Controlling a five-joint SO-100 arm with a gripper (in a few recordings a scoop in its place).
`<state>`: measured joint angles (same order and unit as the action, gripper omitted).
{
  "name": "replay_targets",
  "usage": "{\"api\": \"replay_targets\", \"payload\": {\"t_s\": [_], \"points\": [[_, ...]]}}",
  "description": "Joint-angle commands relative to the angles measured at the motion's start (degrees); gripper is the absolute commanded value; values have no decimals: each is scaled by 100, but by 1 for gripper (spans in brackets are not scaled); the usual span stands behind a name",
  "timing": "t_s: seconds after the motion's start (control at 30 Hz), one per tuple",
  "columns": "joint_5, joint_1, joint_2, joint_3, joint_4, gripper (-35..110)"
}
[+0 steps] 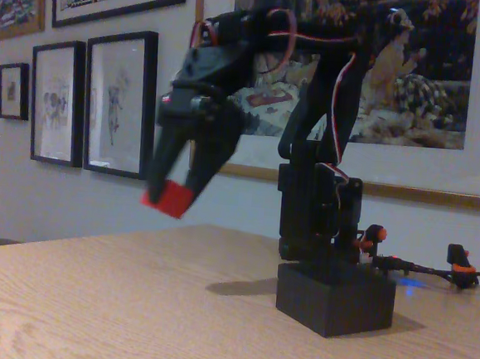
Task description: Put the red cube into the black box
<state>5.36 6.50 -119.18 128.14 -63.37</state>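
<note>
The gripper (pixel 175 193) has its fingers clamped on the red cube (pixel 167 198), holding it up in the air well above the wooden table (pixel 89 301). The black box (pixel 335 299) sits on the table off to the right in the fixed view, right in front of the arm's base. Framed pictures (pixel 119 103) hang on the wall behind.

Small red cube (pixel 169 197) up in the air, tilted, pinched at fingertips, low matte-black box (pixel 335 298) sitting on the table, well right of it
</note>
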Motion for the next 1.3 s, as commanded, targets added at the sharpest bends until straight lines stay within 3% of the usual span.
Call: {"api": "replay_targets", "payload": {"t_s": [0.0, 0.23, 0.53, 0.93, 1.27], "points": [[809, -211, -633, 308, -334, -2], [1854, -923, -1907, 264, -1266, -6], [2004, -2654, -2637, -404, -2514, -10], [1731, -4254, -2426, 114, -1740, -12], [1529, -4201, -2188, 1336, -457, -13]]}}
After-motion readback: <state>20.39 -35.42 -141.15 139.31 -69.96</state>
